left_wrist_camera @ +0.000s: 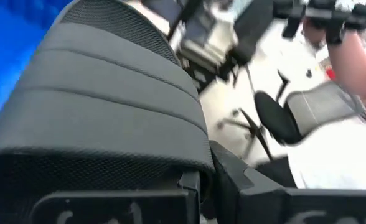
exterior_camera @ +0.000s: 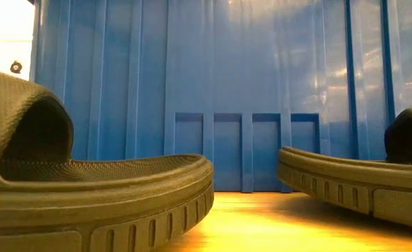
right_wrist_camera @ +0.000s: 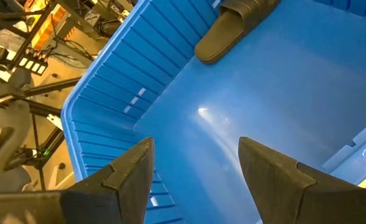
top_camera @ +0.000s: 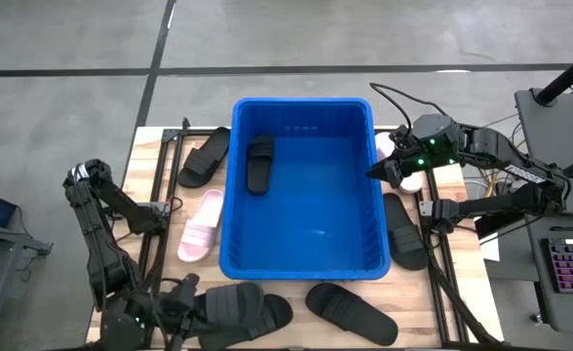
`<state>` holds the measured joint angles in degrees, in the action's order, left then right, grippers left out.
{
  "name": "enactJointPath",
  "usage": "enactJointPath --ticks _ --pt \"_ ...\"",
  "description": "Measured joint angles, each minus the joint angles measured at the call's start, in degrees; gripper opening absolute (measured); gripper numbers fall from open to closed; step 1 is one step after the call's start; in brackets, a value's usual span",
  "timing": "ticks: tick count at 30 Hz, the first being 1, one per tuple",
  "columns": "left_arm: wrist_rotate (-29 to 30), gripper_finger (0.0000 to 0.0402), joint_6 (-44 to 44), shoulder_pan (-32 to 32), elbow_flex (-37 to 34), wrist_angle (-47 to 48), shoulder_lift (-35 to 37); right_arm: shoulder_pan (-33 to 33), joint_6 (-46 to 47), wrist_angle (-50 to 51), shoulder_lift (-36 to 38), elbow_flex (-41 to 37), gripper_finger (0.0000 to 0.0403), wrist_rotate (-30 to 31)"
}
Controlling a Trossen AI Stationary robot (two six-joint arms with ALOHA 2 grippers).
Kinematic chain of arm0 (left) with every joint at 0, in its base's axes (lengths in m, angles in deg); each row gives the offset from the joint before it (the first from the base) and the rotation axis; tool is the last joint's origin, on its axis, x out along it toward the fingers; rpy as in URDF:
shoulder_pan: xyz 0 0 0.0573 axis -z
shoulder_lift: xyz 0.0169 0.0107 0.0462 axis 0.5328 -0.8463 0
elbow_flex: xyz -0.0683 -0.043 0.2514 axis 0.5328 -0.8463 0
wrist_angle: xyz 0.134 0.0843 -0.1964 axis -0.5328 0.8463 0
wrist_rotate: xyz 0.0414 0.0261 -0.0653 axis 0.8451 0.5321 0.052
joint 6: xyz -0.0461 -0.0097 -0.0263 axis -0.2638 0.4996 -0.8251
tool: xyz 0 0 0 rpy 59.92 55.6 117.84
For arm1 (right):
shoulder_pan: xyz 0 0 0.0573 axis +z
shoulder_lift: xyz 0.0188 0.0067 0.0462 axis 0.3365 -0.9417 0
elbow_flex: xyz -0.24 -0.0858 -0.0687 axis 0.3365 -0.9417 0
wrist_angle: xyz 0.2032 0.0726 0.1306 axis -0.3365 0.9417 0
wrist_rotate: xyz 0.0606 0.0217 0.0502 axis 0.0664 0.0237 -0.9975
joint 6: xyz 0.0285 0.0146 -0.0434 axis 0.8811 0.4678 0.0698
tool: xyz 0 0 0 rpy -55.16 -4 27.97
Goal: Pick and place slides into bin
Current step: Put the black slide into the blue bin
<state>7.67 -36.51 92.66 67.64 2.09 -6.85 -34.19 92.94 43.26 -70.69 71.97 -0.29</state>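
The blue bin stands mid-table with one black slide lying on its floor. At the near left my left gripper is shut on a black slide, whose ribbed strap fills the left wrist view. My right gripper hangs open over the bin's right rim, holding nothing. Other slides lie flat on the table: black ones, a pink one, and a pale one partly under the right arm. My left gripper is shut at the black slide's left side, beside the strap's edge. It comes roughly level from the table's left. The strap itself hides which part is between the fingers. The slide's sole is up well above the table.
The wooden table has slides on every side of the bin, with bare wood near the front between the two black slides. A keyboard and cables lie off the right edge. A person's arm and an office chair show beyond the table.
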Motion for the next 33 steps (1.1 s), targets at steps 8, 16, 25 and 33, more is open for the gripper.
enactJointPath --ticks 8,16,25,33 --pt "10.23 0.0000 11.96 -3.86 0.00 -3.03 0.09 0.00 -0.01 0.00 0.00 -0.01 0.0224 1.26" --pt "13.39 0.0000 19.39 -10.75 0.00 -3.23 1.30 0.00 0.01 0.00 0.00 -0.01 0.0224 1.33" --pt "13.13 0.0000 23.51 -19.83 0.00 -6.60 3.09 0.00 -0.01 0.02 0.00 -0.01 0.0224 1.39" --pt "13.15 0.0000 26.14 -30.04 0.00 -12.09 3.13 0.00 1.38 0.04 0.00 -0.01 0.0224 6.27"
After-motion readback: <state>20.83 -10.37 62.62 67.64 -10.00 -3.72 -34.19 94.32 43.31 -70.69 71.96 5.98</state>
